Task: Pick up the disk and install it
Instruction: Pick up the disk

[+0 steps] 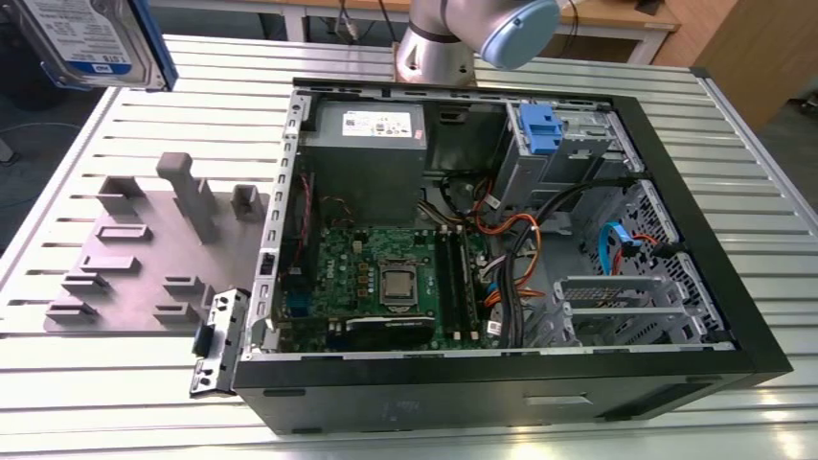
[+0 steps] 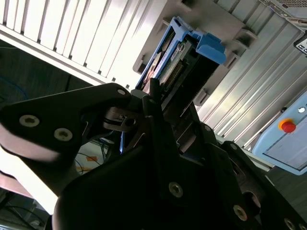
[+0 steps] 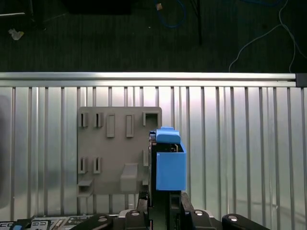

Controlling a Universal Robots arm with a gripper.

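Disk (image 1: 90,38) looms closest in the exterior view, at that view's far left, label face showing and a blue rail (image 1: 160,48) down one edge. It's up off the counter (image 1: 715,144), well apart from the open case (image 1: 511,383). Arm (image 1: 461,38) stands behind the case. Handling guess: rigid metal slab, dense for its size, smooth faces, shock-sensitive, so no knocks. Best hold is across the stiff metal body, clear of the connector and board. The plastic rails will likely flex.

Second wrist view: claw (image 2: 160,103) is closed down, jaws pinching the disk (image 2: 184,57) at its near end. Connector (image 2: 173,72) shows on the exposed side, blue handle (image 2: 211,48) at the far end. No gap visible, though the contact is partly hidden.

First wrist view: disk (image 3: 168,163) is edge-on, rising out of the claw (image 3: 160,203), handle outermost. It sits over the edge of the grey fixture plate (image 3: 112,148), with the slatted counter (image 3: 240,143) beneath. Touching the plate or clear of it, can't tell.
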